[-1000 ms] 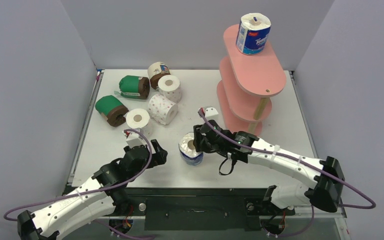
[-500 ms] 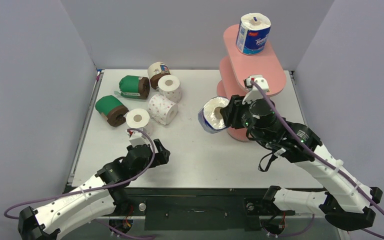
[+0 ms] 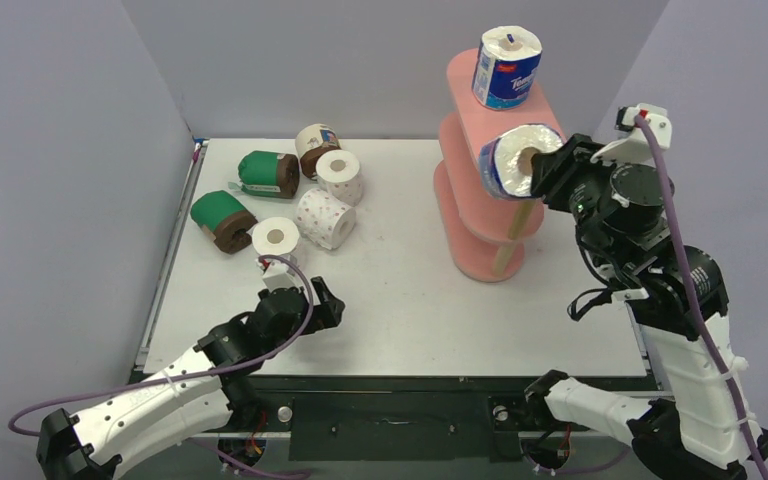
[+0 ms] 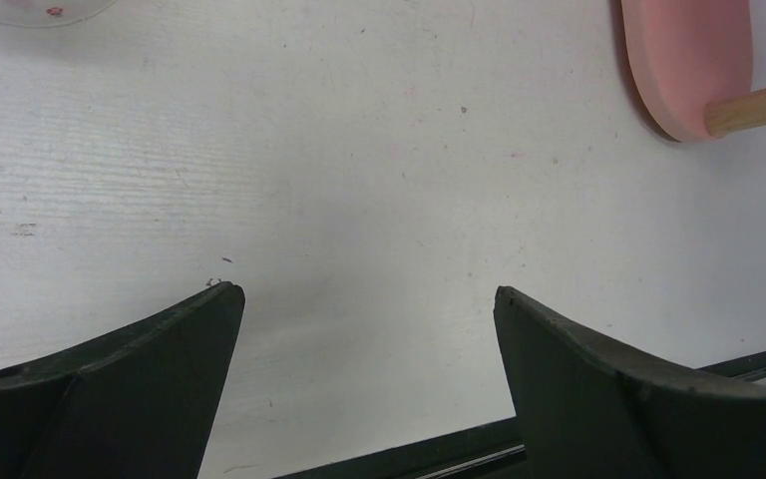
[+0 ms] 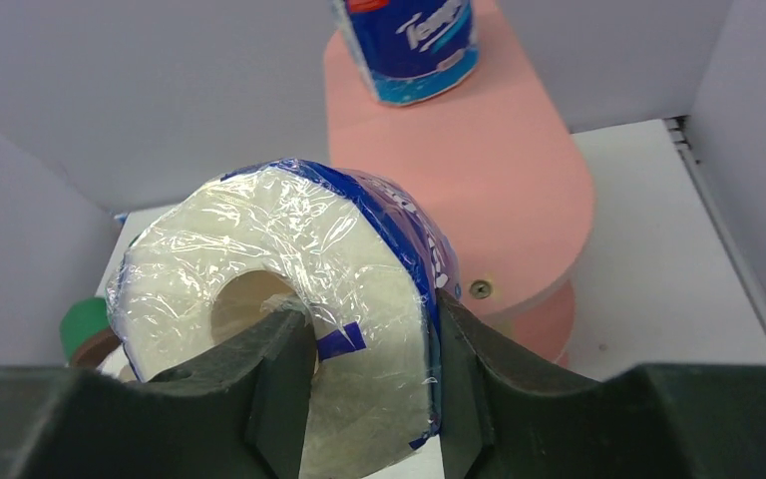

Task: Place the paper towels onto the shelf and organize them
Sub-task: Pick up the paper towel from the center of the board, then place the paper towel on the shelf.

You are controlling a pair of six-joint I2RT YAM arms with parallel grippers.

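Observation:
The pink shelf (image 3: 550, 160) stands at the back right, and one blue-white paper towel roll (image 3: 507, 67) is upright on the far end of its top board (image 5: 499, 150). My right gripper (image 3: 550, 172) is shut on a second blue-white roll (image 3: 513, 160), held on its side in the air at the top board's near end. One finger sits in the core and the other on the outer wrap (image 5: 289, 289). My left gripper (image 3: 322, 305) is open and low over the table, with nothing between its fingers (image 4: 369, 299).
Loose rolls lie at the back left: two green-wrapped (image 3: 268, 172) (image 3: 222, 220), one cream-wrapped (image 3: 315, 145), and three white with pink dots (image 3: 341, 176) (image 3: 326, 217) (image 3: 277, 240). Grey walls close in both sides. The shelf's bottom board (image 4: 683, 60) and a wooden post (image 4: 758, 105) lie ahead of the left gripper.
My right arm has lifted the blue-white roll from the front middle of the table, up and to the right, to the shelf's top board. The left arm has hardly moved.

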